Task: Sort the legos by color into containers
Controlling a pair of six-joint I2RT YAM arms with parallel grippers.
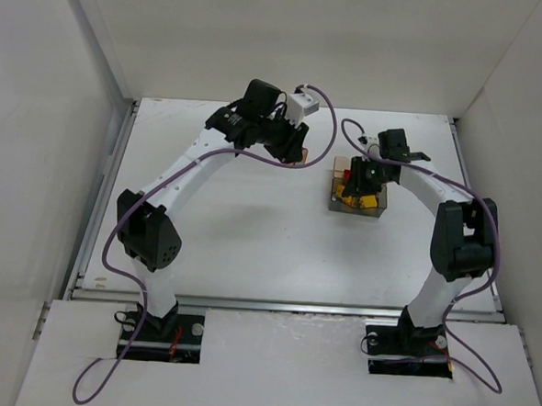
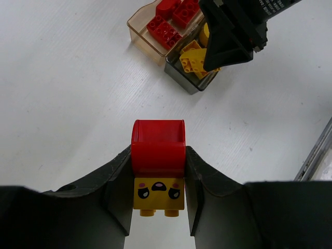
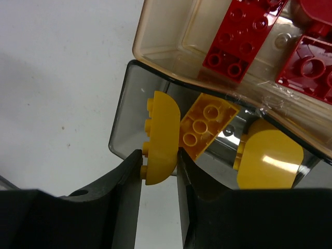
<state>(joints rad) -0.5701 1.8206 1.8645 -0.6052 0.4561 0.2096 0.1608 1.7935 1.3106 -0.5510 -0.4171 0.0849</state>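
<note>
Sorting well advanced, not finished. Tan tray [image 3: 167,36] holds only red bricks [image 3: 233,41], at least three of them going by the left wrist view. Grey tray [image 3: 123,122], touching the tan one along one side, holds only yellow: a yellow wedge [image 3: 205,127] leaning on edge and a yellow domed brick [image 3: 270,158] beside it. Right fingers [image 3: 127,197] are clamped on a yellow half-round brick [image 3: 161,124], which hangs over the near end of the grey tray, so this one is at the right compartment and, in my judgement, only needs letting go. Left fingers [image 2: 116,189] are clamped on a red brick [image 2: 158,148] that sits on a yellow face brick [image 2: 158,193], held over bare bench [image 2: 67,104] well apart from both trays. If those two are joined, as they appear to be, they want splitting before either can go by colour; that looks like the main job left. No other brick shows loose on the bench, but pieces this small could lie under the arms in the overhead view. Hard to make out: whether the half-round brick touches the tray floor or wedge; the far end of the tan tray, cut off in the right wrist view; part of the grey tray, covered by the right arm's wrist in the left wrist view; tray contents from overhead, too small and mostly covered.
</note>
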